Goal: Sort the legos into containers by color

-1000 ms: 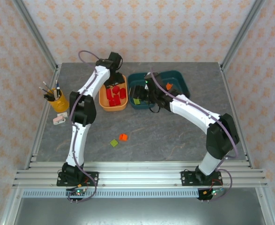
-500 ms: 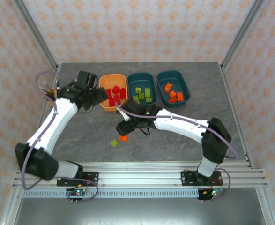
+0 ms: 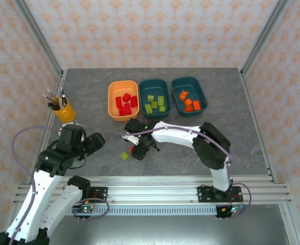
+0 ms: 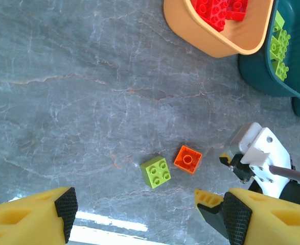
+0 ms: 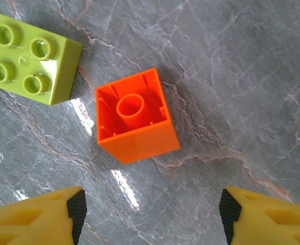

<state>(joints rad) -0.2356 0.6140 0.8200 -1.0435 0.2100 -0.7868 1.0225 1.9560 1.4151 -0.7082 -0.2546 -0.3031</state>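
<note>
Right end effector (image 5: 151, 212): held apart, near upturned orange plastic square brick (image 5: 134, 117)
Left end effector (image 4: 147, 214): held apart, empty
Lime green plastic square brick (image 5: 32, 58): set just beside it

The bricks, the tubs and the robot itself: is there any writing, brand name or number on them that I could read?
No text can be read in any view.
Lime green brick and orange brick: no lettering visible.
Light orange tub, middle teal tub, right teal tub: no labels.
Small boards at the arm bases: any markings are too small to read.
</note>
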